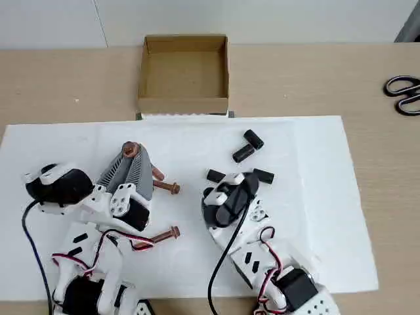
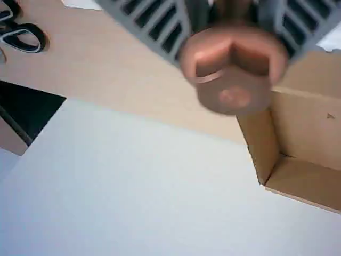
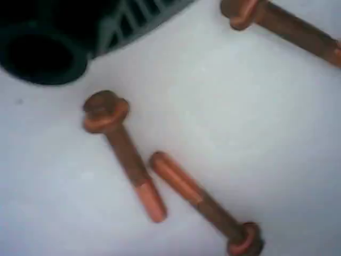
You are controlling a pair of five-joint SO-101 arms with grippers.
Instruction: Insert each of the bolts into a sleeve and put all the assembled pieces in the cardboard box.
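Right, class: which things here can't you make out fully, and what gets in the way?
Scissors: high view, cut off by the right edge.
Held bolt: left wrist view, head blurred, shank hidden by the left gripper.
Sleeve: right wrist view, blurred, cut by the edge; what holds it is unclear.
Box: left wrist view, cut by the edge.

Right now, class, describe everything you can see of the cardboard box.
The cardboard box is shallow, square and plain brown, open at the top with four low upright walls and a bare floor. It stands flat on the wooden table, its near wall along the far edge of the white sheet.
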